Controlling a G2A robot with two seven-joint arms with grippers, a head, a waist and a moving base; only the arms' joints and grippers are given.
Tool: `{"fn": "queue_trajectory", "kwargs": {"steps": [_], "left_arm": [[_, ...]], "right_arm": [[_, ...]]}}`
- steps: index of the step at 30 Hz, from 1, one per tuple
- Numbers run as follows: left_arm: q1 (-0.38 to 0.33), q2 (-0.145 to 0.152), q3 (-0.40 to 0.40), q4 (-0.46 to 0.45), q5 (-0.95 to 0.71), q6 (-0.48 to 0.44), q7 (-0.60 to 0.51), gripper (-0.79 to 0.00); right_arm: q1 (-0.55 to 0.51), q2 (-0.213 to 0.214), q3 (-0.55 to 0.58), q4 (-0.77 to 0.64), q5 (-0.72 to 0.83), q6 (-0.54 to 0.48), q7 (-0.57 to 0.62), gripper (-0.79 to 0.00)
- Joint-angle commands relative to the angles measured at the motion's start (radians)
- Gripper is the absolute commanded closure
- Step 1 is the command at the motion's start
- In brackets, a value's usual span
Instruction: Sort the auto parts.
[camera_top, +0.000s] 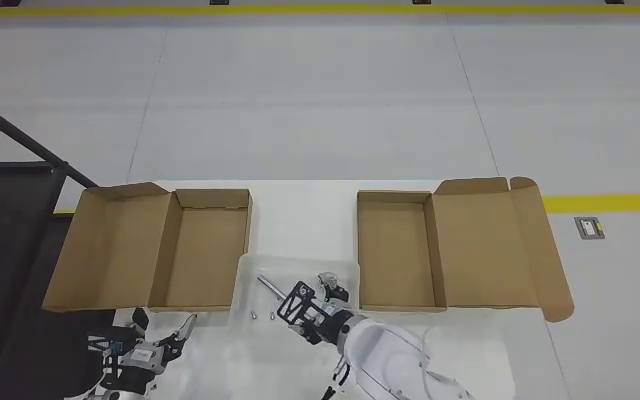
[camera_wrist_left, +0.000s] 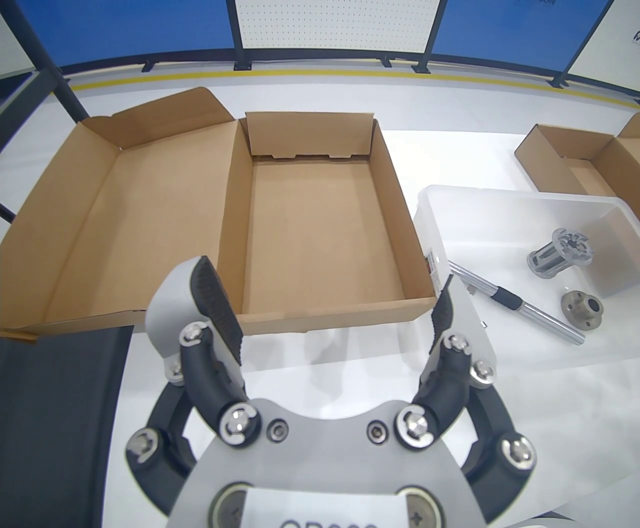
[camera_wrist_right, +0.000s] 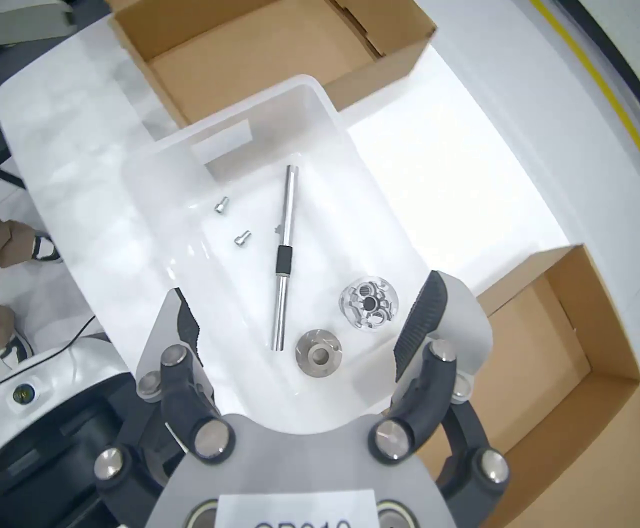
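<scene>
Left hand (camera_wrist_left: 327, 280) and right hand (camera_wrist_right: 306, 287) gape open, right above translucent tray (camera_wrist_right: 310, 100) holding steel shaft (camera_wrist_right: 285, 225).

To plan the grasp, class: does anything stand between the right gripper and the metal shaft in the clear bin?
Nothing visible does. The right gripper hangs open above the clear bin; the metal shaft lies bare on its floor, with the flanged hub and slotted part beside it, not over it.

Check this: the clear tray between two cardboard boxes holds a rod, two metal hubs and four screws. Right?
No: the right wrist view shows two screws, not four, in the clear tray beside the rod and two metal hubs.
</scene>
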Motion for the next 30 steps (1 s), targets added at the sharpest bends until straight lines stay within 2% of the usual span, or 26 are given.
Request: {"fn": "queue_trajectory", "kwargs": {"steps": [1,6,11,24,30], "left_arm": [[0.000,0.000,0.000,0.000,0.000,0.000,0.000,-0.785],[0.000,0.000,0.000,0.000,0.000,0.000,0.000,-0.785],[0.000,0.000,0.000,0.000,0.000,0.000,0.000,-0.785],[0.000,0.000,0.000,0.000,0.000,0.000,0.000,-0.785],[0.000,0.000,0.000,0.000,0.000,0.000,0.000,-0.785]], "right_arm": [[0.016,-0.011,-0.006,0.038,0.042,0.028,-0.003,-0.785],[0.059,-0.037,-0.022,0.120,0.082,0.091,0.029,-0.785],[0.096,-0.062,-0.049,0.183,0.043,0.178,0.072,-0.785],[0.204,-0.127,-0.075,0.385,0.118,0.219,0.148,-0.785],[0.225,-0.149,-0.079,0.440,0.130,0.232,0.131,-0.785]]}}
